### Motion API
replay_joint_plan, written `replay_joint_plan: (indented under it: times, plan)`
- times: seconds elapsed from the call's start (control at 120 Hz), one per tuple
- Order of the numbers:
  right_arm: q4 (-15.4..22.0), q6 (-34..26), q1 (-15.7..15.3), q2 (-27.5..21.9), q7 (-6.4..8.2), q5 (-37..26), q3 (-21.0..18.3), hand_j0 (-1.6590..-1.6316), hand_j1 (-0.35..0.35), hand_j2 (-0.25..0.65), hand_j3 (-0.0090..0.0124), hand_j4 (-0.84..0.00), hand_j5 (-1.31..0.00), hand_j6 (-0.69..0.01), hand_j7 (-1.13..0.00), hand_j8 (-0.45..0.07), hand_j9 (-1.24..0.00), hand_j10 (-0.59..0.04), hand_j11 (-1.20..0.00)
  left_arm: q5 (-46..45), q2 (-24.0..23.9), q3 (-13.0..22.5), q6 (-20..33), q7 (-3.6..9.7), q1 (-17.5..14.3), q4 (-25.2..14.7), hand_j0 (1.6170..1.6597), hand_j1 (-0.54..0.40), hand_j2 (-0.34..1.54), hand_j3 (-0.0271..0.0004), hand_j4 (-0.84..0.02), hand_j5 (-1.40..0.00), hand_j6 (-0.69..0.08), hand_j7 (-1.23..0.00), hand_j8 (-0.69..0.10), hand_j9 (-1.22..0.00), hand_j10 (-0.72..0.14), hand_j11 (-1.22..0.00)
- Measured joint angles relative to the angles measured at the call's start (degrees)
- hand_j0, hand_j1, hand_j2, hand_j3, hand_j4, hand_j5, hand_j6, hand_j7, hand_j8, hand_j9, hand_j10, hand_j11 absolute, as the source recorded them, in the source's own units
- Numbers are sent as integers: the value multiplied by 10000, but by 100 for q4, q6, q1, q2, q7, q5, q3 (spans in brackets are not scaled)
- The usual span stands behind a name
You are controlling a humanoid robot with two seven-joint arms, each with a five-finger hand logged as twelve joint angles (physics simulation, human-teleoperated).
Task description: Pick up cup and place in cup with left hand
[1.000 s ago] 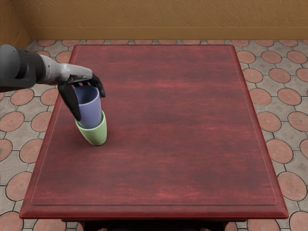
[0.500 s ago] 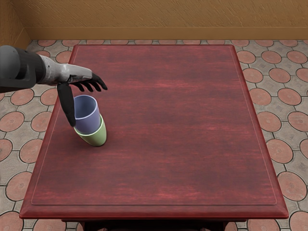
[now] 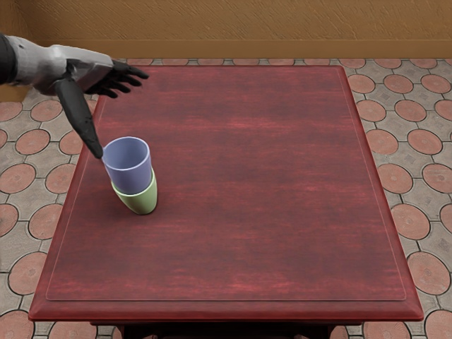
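Left hand (image 3: 79, 68) is held wide and empty, presumably so that the blue cup (image 3: 129, 173), seated inside the green cup (image 3: 141, 202) on the table (image 3: 247, 191), is not dislodged during any withdrawal.

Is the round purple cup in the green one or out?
Partly in: the lower end of the purple cup is hidden inside the green cup; the rest stands above.

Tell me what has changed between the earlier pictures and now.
The left robot hand has let go of the blue cup: its fingers have opened, and it has moved up and toward the picture's left. The blue cup has dropped lower and now sits in the green cup. The green cup stands where it was.
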Motion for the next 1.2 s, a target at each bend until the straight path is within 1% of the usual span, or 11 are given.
replay_joint_plan:
  times: [0.142,0.233,0.267,0.317,0.425,0.458,0.517,0.583,0.683,0.9,1.2]
  plan:
    - [0,0,0,0,0,1,0,-16581,-3491,1,0,-2,0,-4,0,-3,0,-2,0,-993,329,-167,-305,0,271,49,16580,3283,44,0,-212,-239,-217,-236,-213,-234,-206,-233]
    - [0,0,0,0,0,-1,0,-16581,-3491,1,0,-2,0,-3,0,-2,0,-2,0,-1531,796,-200,-885,0,451,127,16580,3325,30,0,-174,-189,-180,-187,-177,-185,-169,-184]
    - [0,0,0,0,0,0,0,-16581,-3491,1,0,-4,-1,-6,0,-4,0,-3,0,-1709,864,-206,-1058,-53,563,193,16580,3338,27,0,-163,-176,-169,-174,-166,-172,-159,-170]
    - [0,0,0,0,0,0,0,-16581,-3491,1,0,-4,-1,-5,0,-4,0,-2,0,-1970,873,-212,-1231,-324,817,375,16580,3351,22,0,-149,-159,-154,-157,-152,-156,-145,-154]
    - [0,0,0,0,0,0,0,-16581,-3491,1,0,-3,0,-4,0,-3,0,-2,0,-2679,873,-217,-1413,-1232,1399,912,16580,3371,14,0,-122,-134,-127,-133,-126,-131,-121,-130]
    - [0,0,0,0,0,-1,0,-16581,-3491,1,0,-3,0,-4,0,-3,0,-2,0,-2899,873,-218,-1441,-1455,1523,1023,16581,3375,13,0,-113,-128,-116,-127,-116,-126,-113,-125]
    - [0,0,0,0,0,0,0,-16581,-3491,1,0,-2,0,-4,0,-3,0,-2,0,-3162,866,-219,-1472,-1707,1693,1161,16581,3381,12,0,-99,-120,-101,-119,-102,-118,-101,-118]
    - [0,0,0,0,0,0,0,-16581,-3491,1,0,-2,0,-3,0,-2,0,-2,0,-3302,865,-215,-1491,-1864,1914,1295,16581,3392,11,0,-81,-106,-81,-106,-82,-106,-84,-105]
    - [0,0,0,0,0,0,0,-16581,-3491,1,0,-2,0,-3,0,-2,0,-1,0,-3385,855,-203,-1504,-1952,2113,1476,16581,3415,8,0,-51,-80,-49,-80,-51,-80,-56,-80]
    - [0,0,0,0,0,-1,0,-16581,-3491,1,0,0,0,-1,0,-1,0,0,0,-3418,811,-193,-1511,-1981,3052,1611,16581,3438,5,0,-15,-51,-11,-53,-14,-53,-23,-54]
    - [0,0,0,0,0,-1,0,-16581,-3491,1,0,-1,0,-2,0,-1,0,-1,0,-3433,1172,-198,-1512,-1988,3144,1741,16581,3447,5,0,3,-39,9,-41,4,-42,-7,-43]
